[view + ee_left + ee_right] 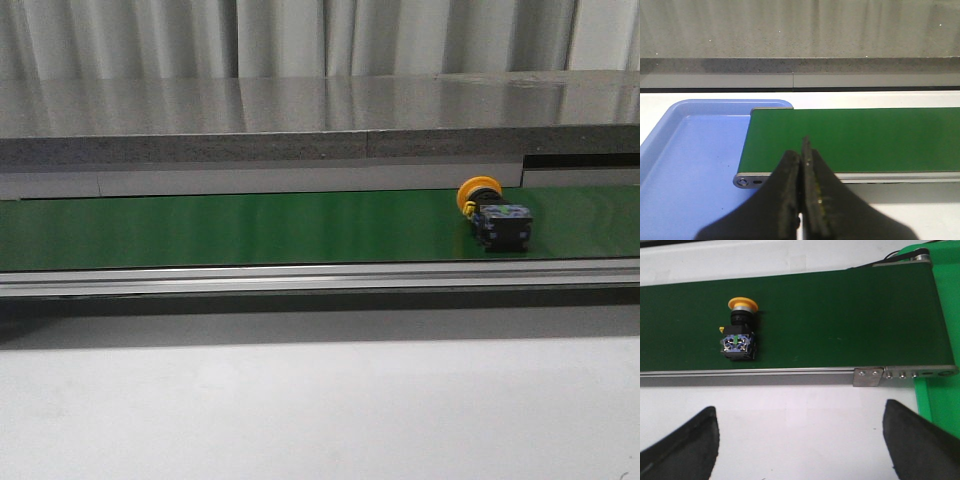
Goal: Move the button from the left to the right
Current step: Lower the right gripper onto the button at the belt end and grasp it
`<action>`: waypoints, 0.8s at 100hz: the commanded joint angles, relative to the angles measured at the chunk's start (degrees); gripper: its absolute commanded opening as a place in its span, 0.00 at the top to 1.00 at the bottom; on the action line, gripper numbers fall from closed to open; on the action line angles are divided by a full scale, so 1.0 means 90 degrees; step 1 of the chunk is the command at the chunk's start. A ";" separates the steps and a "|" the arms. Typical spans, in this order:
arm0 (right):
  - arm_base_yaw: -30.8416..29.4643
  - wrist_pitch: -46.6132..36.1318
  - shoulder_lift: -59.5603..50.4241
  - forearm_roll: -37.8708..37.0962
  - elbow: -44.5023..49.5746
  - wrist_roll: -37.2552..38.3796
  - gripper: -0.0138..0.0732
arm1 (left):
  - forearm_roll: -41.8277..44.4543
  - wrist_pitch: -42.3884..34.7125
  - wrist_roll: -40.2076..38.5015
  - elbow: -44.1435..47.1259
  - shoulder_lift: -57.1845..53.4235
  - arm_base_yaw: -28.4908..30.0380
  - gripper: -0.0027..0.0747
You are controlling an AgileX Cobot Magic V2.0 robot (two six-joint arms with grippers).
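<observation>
The button point(495, 214) lies on its side on the green conveyor belt point(250, 228), toward its right end. The left hand point(802, 200) is pressed closed and empty; the right hand point(800, 435) gapes wide.

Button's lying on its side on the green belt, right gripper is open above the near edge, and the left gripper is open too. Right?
Not quite. The left gripper is shut, its fingers pressed together in the left wrist view. The rest holds: the button lies on its side on the green belt, and the right gripper is open.
</observation>
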 commanded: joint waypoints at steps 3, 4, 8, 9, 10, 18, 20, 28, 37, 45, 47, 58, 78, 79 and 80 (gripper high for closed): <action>-0.0019 -0.0343 0.0712 0.0103 -0.0522 -0.0445 0.09 | -0.0075 -0.0488 -0.0016 -0.0167 0.0059 -0.0052 0.99; -0.0019 -0.0337 0.0759 0.0103 -0.0543 -0.0467 0.09 | -0.0075 -0.0488 -0.0016 -0.0167 0.0059 -0.0052 0.99; -0.0019 -0.0329 0.1073 0.0103 -0.0666 -0.0608 0.09 | -0.0075 -0.0488 -0.0016 -0.0167 0.0059 -0.0052 0.99; -0.0019 -0.0329 0.1115 0.0103 -0.0706 -0.0623 0.09 | -0.0075 -0.0488 -0.0016 -0.0167 0.0059 -0.0052 0.99; -0.0019 -0.0329 0.1199 0.0103 -0.0725 -0.0644 0.09 | -0.0075 -0.0488 -0.0016 -0.0167 0.0059 -0.0052 0.99; -0.0007 -0.0353 0.1607 0.0103 -0.0901 -0.0727 0.09 | -0.0075 -0.0488 -0.0016 -0.0167 0.0059 -0.0052 0.99; 0.0005 -0.0373 0.1724 0.0103 -0.0945 -0.0782 0.09 | -0.0075 -0.0488 -0.0016 -0.0167 0.0059 -0.0052 0.99; 0.0085 -0.0498 0.2149 0.0103 -0.1064 -0.1040 0.09 | -0.0075 -0.0488 -0.0016 -0.0167 0.0059 -0.0052 0.99; 0.0243 -0.0557 0.2523 0.0103 -0.1218 -0.1183 0.09 | -0.0075 -0.0488 -0.0016 -0.0167 0.0059 -0.0052 0.99; 0.0371 -0.0668 0.2837 0.0096 -0.1346 -0.1196 0.09 | -0.0075 -0.0488 -0.0016 -0.0167 0.0059 -0.0052 0.99; 0.0399 -0.0707 0.2906 0.0096 -0.1365 -0.1196 0.09 | -0.0075 -0.0488 -0.0016 -0.0167 0.0059 -0.0052 0.99; 0.0507 -0.0928 0.3203 0.0090 -0.1461 -0.1196 0.09 | -0.0075 -0.0488 -0.0016 -0.0167 0.0059 -0.0052 0.99; 0.0524 -0.1218 0.3738 -0.0174 -0.1518 -0.1196 0.09 | -0.0075 -0.0488 -0.0016 -0.0167 0.0059 -0.0052 0.99; 0.0524 -0.1229 0.3759 -0.0191 -0.1518 -0.1196 0.09 | -0.0075 -0.0488 -0.0016 -0.0167 0.0059 -0.0052 0.99; 0.0524 -0.1247 0.3797 -0.0206 -0.1518 -0.1196 0.09 | -0.0075 -0.0488 -0.0016 -0.0167 0.0059 -0.0052 0.99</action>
